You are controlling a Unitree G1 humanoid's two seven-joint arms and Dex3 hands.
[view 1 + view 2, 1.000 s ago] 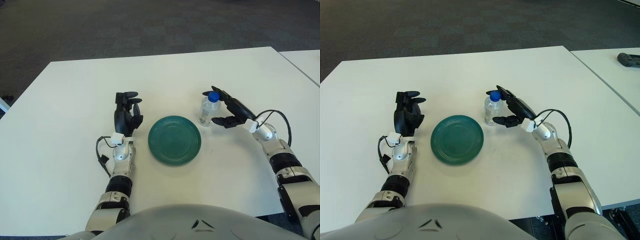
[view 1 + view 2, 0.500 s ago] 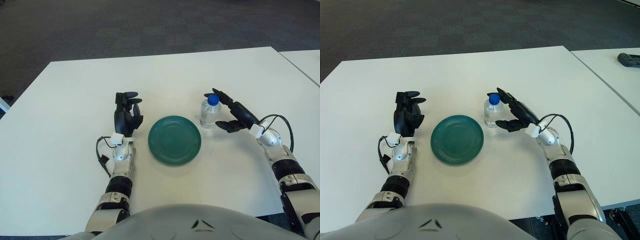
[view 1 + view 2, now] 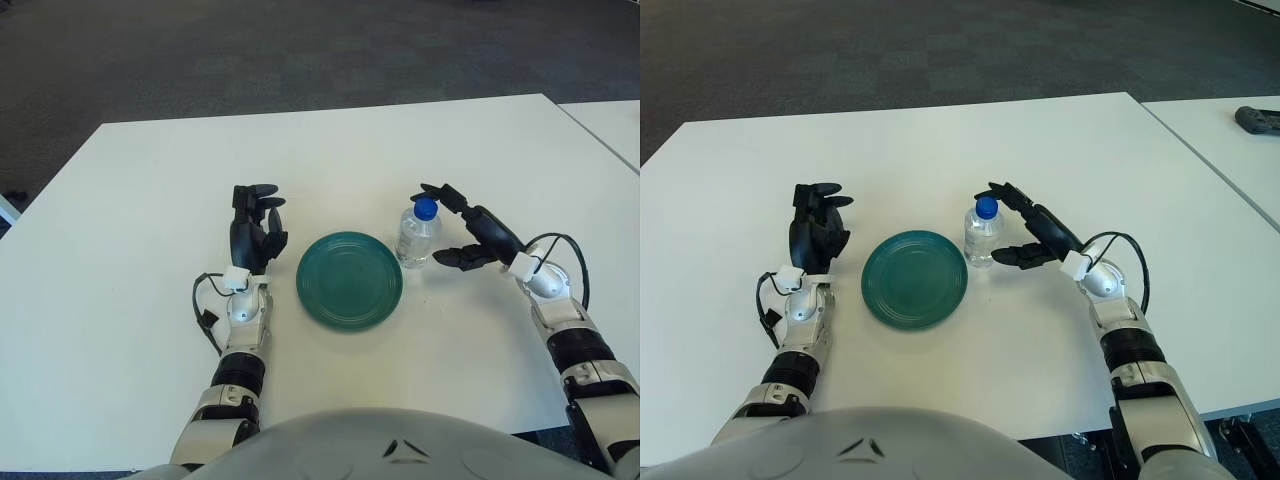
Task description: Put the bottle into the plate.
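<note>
Bare table [image 3: 400, 150] beyond the plate [image 3: 349, 279] (bottle [image 3: 416, 235] just right of it).

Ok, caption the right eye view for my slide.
Right robot hand open beside the upright water bottle, which stands just right of the green plate.

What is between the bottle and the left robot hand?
The green plate lies between the bottle and the left robot hand, shown in both eye views.
</note>
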